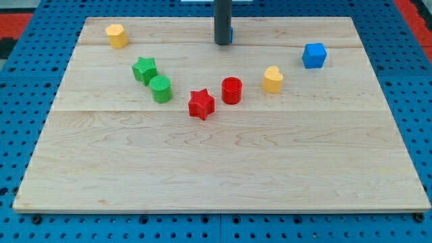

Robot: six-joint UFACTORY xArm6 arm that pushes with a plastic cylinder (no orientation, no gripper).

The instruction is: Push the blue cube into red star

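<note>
The blue cube (314, 55) sits near the view's upper right of the wooden board (223, 169). The red star (201, 104) lies near the board's middle, well to the left of and below the cube. My rod comes down from the view's top; my tip (221, 43) rests on the board near the top middle, far left of the blue cube and above the red star. A small blue block (231, 33) shows just behind the rod, mostly hidden by it.
A red cylinder (231, 90) stands right of the red star. A yellow heart (273, 79) lies between the cylinder and the cube. A green star (144, 69) and green cylinder (160, 88) lie left. A yellow block (117, 35) sits top left.
</note>
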